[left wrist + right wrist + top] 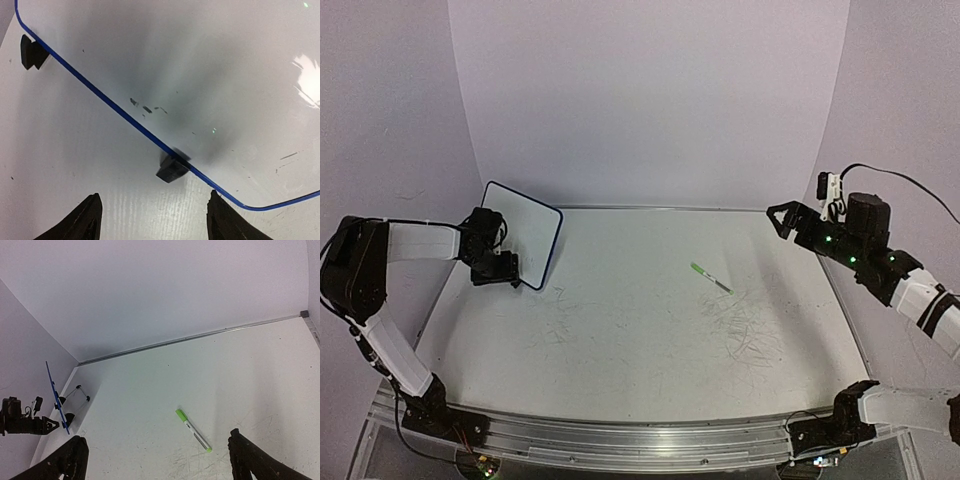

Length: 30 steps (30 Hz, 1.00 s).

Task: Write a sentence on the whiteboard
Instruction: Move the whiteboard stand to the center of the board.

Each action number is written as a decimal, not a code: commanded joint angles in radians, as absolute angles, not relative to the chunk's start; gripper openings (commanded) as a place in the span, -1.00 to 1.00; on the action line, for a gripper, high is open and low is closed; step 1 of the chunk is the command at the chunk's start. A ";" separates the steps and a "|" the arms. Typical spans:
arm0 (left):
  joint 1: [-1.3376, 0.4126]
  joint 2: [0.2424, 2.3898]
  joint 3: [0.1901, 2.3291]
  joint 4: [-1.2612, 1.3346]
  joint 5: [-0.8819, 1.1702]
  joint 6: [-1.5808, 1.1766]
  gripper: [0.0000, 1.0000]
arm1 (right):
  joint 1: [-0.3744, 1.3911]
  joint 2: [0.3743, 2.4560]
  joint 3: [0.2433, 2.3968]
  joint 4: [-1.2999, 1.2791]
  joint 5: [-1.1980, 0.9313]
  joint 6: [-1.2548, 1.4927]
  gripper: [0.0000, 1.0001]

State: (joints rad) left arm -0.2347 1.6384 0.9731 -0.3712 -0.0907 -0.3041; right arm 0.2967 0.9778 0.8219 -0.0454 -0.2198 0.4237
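The whiteboard (523,232) stands on its black feet at the back left, tilted, with a dark blue rim. Its face (200,70) is blank apart from a few small dark specks; no green sentence shows on it. My left gripper (502,268) is open and empty, just in front of the board's lower edge, with one black foot (172,168) between and beyond its fingertips (220,217). A green-capped marker (710,277) lies on the table right of centre. My right gripper (781,217) is open and empty, raised at the right, with the marker (193,430) below it.
The white tabletop (640,340) carries faint grey scribble marks, densest near the marker. White walls close the back and sides. A metal rail (620,445) runs along the near edge. The right wrist view shows the board edge-on (56,399) at far left.
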 commanded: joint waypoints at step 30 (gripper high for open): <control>-0.235 1.755 0.950 -0.122 0.114 0.187 -0.77 | 0.308 0.921 0.724 0.117 -0.277 0.440 0.97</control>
